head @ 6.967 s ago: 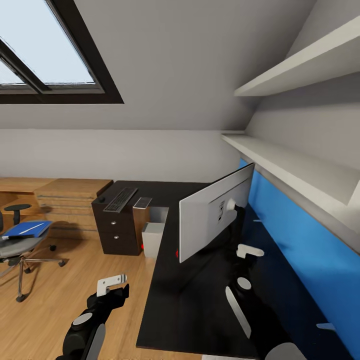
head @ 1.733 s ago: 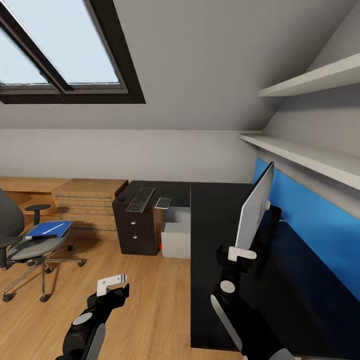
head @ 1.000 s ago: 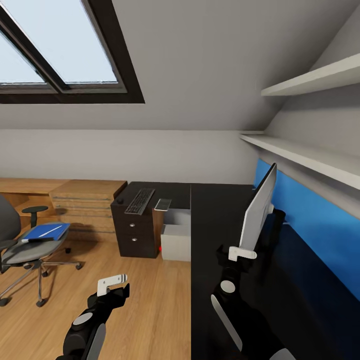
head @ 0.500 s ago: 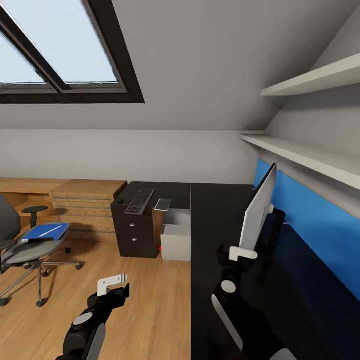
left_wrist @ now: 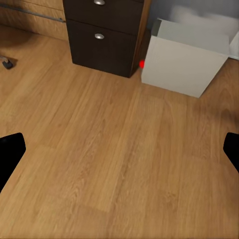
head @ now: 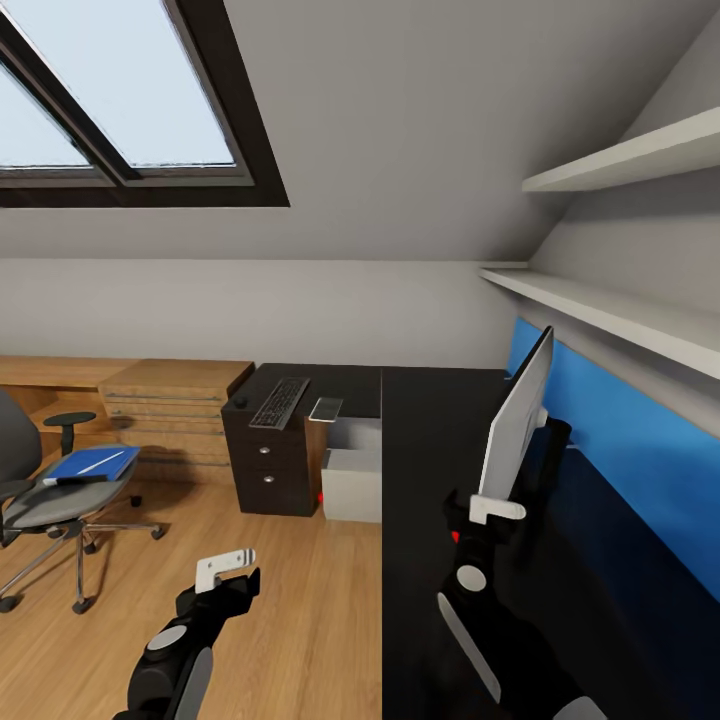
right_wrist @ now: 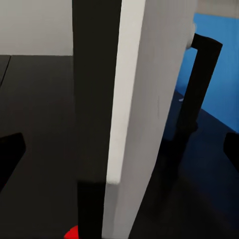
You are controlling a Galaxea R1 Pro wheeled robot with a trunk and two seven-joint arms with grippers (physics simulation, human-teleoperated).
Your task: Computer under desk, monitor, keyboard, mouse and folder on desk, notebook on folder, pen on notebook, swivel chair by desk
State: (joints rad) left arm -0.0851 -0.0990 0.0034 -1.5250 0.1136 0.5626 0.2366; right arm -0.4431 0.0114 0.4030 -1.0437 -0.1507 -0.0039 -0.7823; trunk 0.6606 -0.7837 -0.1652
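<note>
Monitor (head: 515, 420) is seen edge-on along the table's (head: 430, 560) blue-wall edge; the right tool (head: 497, 510), jaws spread, is positioned at its near edge, grasping nothing. Step judged: monitor placement. Left tool (head: 225, 567) released above the floor (left_wrist: 119, 149). Next, keyboard (head: 280, 401) retrieval from the drawer cabinet (head: 262, 465) is called for.

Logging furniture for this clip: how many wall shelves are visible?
2. The upper shelf sits high on the right wall; the lower shelf runs just above the blue panel behind the desk. Others may lie outside the view.
</note>
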